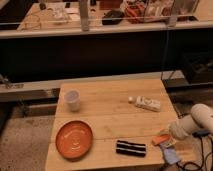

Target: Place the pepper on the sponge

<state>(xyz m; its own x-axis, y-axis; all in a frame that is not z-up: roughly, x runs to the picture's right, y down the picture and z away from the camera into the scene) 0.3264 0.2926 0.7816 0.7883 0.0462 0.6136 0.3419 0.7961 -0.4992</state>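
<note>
A small orange-red object, apparently the pepper, lies near the table's front right corner. Just in front of it, at the table's edge, is a pale blue pad that looks like the sponge. My gripper comes in low from the right on a white arm, and its tip is right at the pepper. Whether it holds the pepper is hidden.
On the wooden table stand a white cup at the back left and an orange plate at the front left. A black striped object lies front centre, a white oblong item back right. A dark counter runs behind.
</note>
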